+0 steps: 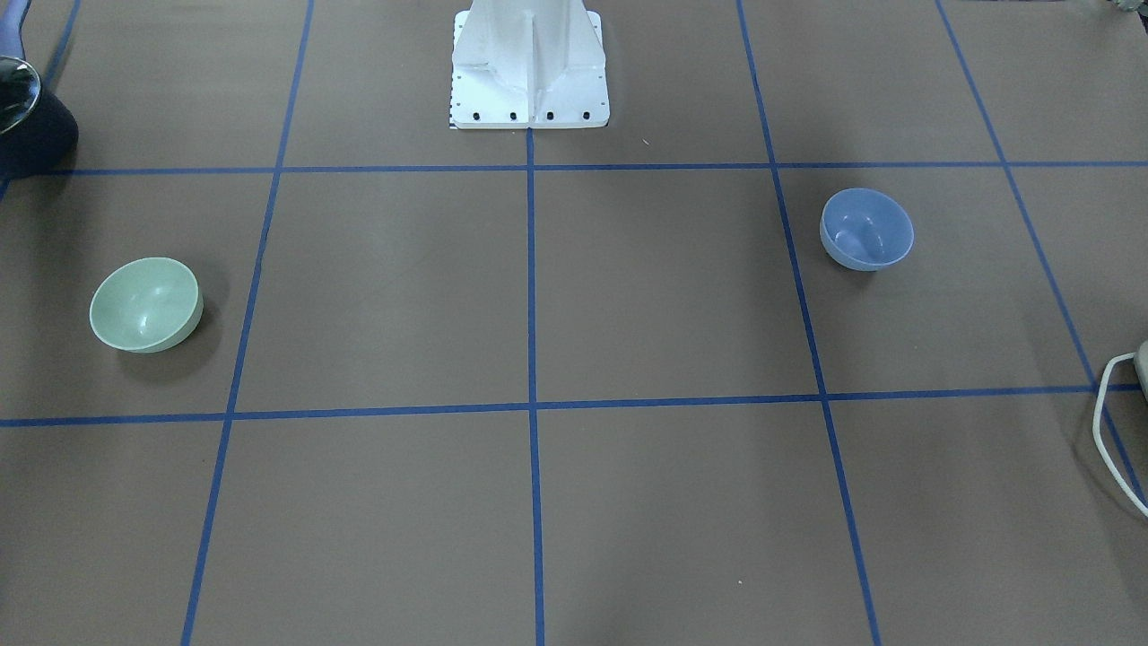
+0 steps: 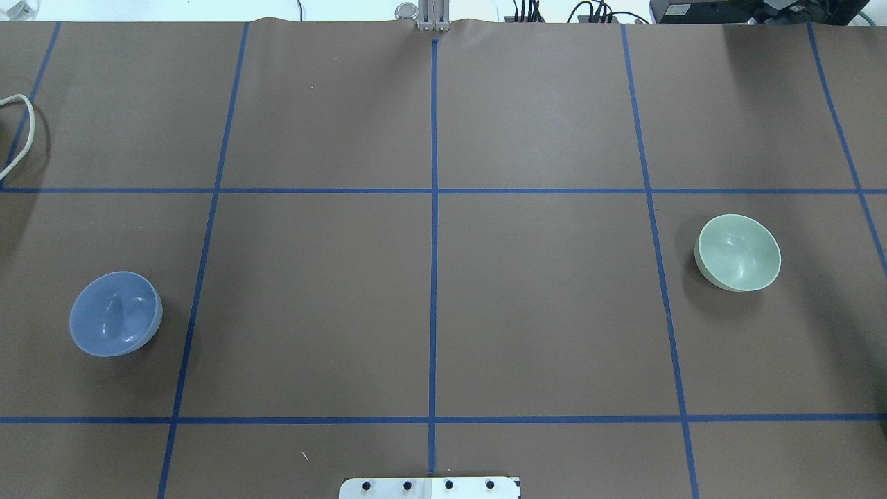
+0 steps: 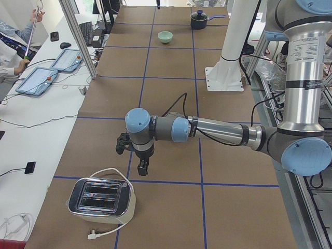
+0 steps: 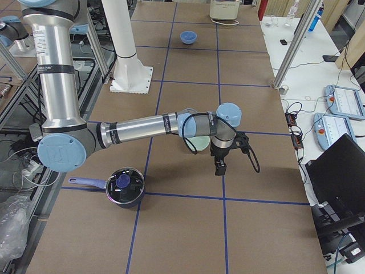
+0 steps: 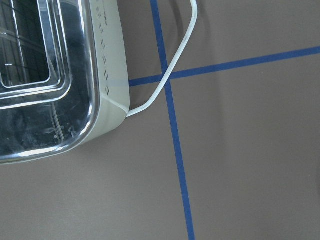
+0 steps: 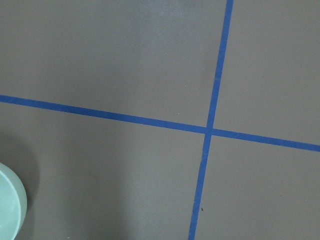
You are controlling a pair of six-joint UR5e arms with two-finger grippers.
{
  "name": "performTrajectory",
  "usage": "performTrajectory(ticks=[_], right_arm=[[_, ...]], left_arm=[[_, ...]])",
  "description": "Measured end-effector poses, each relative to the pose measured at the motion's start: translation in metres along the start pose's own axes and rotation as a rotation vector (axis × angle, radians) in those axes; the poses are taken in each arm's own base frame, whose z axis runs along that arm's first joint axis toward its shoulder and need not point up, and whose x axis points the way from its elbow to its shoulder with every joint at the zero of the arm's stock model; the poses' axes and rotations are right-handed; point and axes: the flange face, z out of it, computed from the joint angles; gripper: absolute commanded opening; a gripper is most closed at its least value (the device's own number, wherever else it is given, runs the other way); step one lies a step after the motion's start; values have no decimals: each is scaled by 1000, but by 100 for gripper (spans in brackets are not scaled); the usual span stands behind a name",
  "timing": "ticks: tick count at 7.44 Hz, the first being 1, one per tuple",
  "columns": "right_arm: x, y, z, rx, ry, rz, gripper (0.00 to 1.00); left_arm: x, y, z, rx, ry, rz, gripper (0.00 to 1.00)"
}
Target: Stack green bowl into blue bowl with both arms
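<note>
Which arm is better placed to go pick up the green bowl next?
Right. The green bowl sits on the robot's right half, and the right claw hangs just beside it. The left claw is at the far end by the toaster, nearer the blue bowl.

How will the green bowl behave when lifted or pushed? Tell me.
The green bowl looks thin-walled and empty, so probably light. Its sides curve down to a narrow base, so a push near the rim may tip it. Its smooth inside shows sheen, so a rim pinch could slip.
</note>
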Motion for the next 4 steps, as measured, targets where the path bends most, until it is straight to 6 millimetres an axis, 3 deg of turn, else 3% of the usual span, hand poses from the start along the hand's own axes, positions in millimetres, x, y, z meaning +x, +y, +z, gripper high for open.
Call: performTrajectory(ticks=[2, 4], right_arm=[[-20, -2, -5, 9, -69, -19, 100], [-52, -2, -17, 27, -152, -48, 100]], left_arm=[[36, -2, 3, 2, 9, -18, 99], [88, 1, 30, 22, 36, -34, 99]])
